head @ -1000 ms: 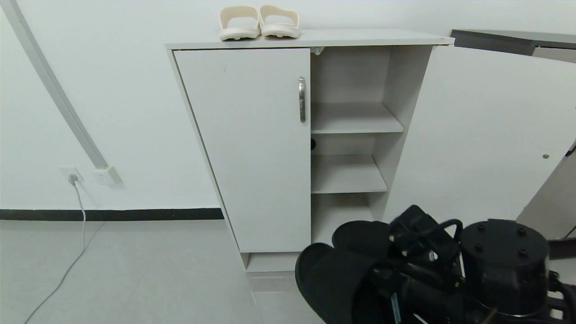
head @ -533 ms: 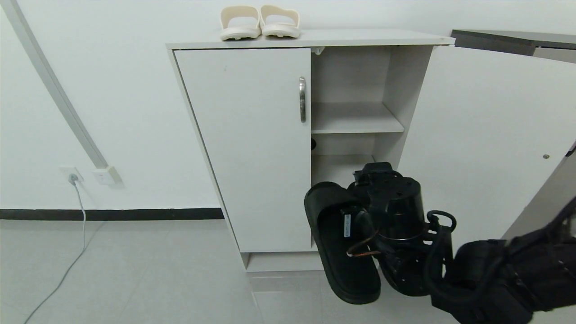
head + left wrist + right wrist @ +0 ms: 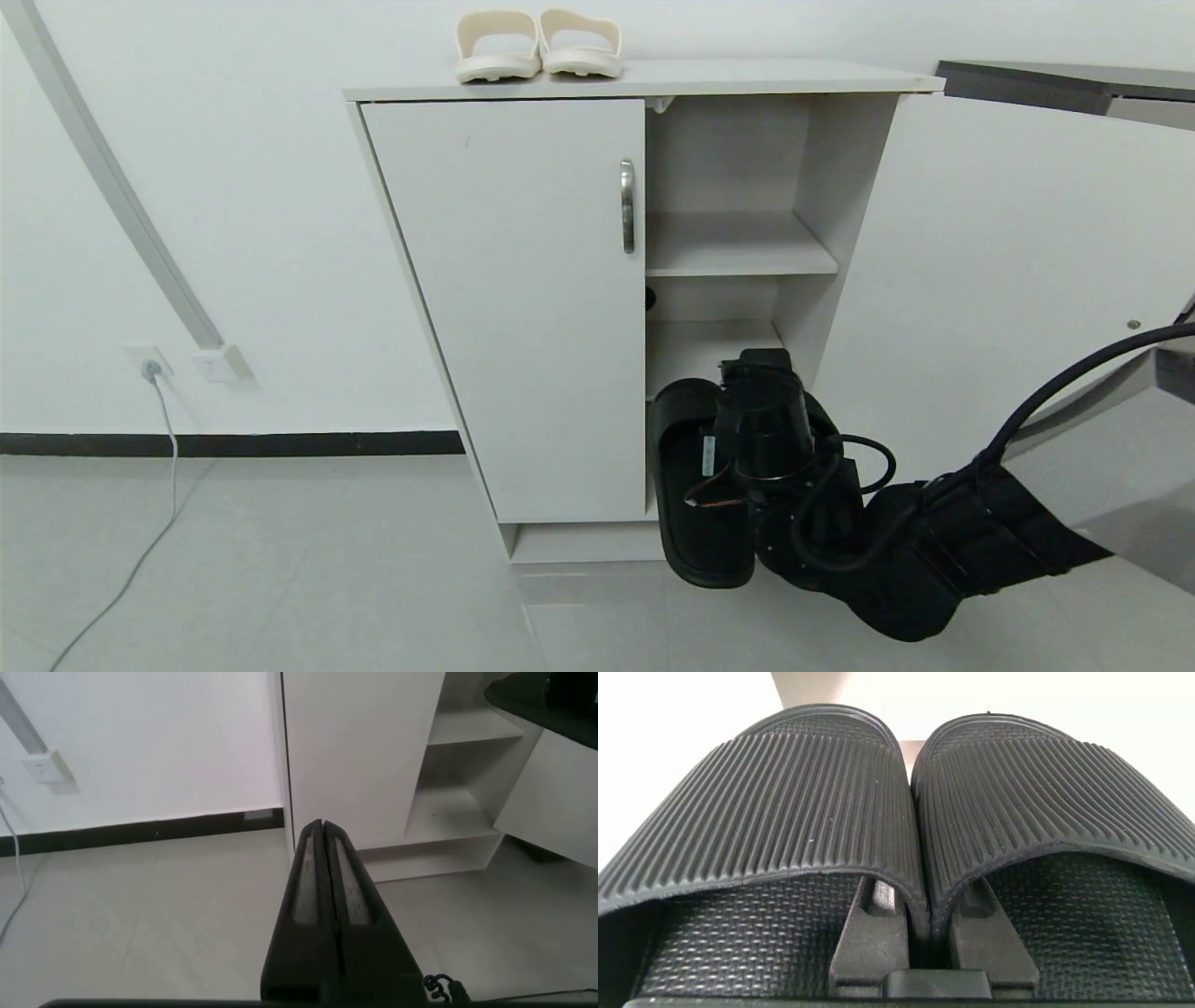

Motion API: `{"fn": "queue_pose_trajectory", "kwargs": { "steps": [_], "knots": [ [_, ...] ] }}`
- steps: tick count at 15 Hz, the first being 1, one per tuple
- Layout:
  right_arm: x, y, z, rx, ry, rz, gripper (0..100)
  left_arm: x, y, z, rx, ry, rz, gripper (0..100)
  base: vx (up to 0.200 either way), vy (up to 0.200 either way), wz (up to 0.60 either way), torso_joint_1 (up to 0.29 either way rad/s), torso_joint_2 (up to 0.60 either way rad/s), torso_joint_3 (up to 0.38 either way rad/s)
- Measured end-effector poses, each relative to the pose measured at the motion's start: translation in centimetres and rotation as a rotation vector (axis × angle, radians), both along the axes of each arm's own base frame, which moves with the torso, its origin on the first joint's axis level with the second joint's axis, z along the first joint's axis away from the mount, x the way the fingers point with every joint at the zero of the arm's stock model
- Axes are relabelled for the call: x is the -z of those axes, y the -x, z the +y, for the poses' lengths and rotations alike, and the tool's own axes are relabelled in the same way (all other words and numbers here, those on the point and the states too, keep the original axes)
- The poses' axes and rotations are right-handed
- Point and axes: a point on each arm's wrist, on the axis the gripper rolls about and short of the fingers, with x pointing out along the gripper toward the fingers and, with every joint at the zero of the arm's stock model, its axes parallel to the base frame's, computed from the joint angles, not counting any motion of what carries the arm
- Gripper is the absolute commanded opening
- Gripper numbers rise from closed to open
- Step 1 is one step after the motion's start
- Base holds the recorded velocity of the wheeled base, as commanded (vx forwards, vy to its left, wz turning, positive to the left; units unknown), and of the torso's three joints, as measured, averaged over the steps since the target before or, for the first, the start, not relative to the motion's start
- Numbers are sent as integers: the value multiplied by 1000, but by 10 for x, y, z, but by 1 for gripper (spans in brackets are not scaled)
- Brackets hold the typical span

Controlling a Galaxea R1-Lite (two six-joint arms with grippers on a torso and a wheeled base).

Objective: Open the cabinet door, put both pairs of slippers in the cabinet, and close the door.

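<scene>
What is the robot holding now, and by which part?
The right claw grips the black slippers together, pinching their adjoining inner sides under the straps. The left claw is shut, empty.

The cabinet (image 3: 747, 79) stands against the wall, its left door (image 3: 509, 308) shut and its right door (image 3: 1008, 280) swung wide. Beige slippers (image 3: 539, 45) sit side by side on top, far left. The right arm (image 3: 896, 551) holds black slippers (image 3: 695, 485) at the bottom compartment's mouth, below the lower shelf (image 3: 719, 359).
</scene>
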Motion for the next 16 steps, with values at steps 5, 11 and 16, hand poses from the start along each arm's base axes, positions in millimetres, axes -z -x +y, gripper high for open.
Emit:
{"fn": "queue_pose_trajectory", "kwargs": {
  "steps": [5,11,16],
  "knots": [
    [9,-4,-2,10,16,17,0,0,0,0,-1,1,-1,0,0,-160,0,1,2,2],
    [23,-15,-5,5,24,42,0,0,0,0,-2,7,1,0,0,0,0,0,0,0],
    [30,-14,-4,-14,26,44,0,0,0,0,-2,8,1,0,0,0,0,0,0,0]
  ]
}}
